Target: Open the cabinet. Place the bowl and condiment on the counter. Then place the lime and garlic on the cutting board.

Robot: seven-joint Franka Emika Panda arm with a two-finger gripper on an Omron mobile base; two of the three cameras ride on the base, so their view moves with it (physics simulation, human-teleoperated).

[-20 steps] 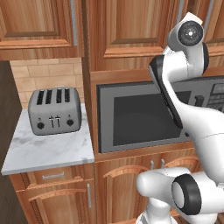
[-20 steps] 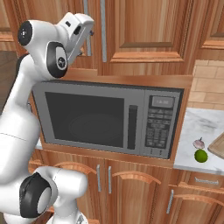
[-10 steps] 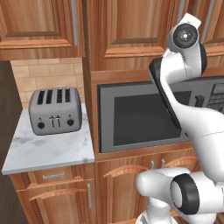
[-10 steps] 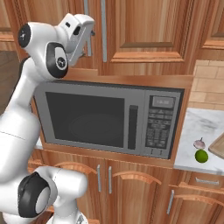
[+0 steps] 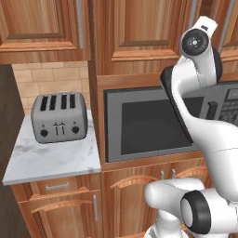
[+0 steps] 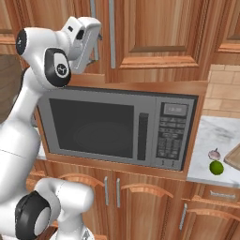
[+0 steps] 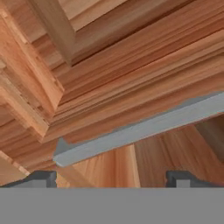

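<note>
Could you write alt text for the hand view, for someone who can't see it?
A grey bar handle slants across reddish-brown cabinet panels, seen very close. The open tool shows two dark tips at the bottom, one either side of the handle's near end, not touching it.

Base views flanking, sharing microwave [image 5: 153, 123]

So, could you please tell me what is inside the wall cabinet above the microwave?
Nothing inside can be seen: the cabinet door is closed and covers its contents. Only its panel and grey bar handle show, with the open tool just before the handle.
</note>
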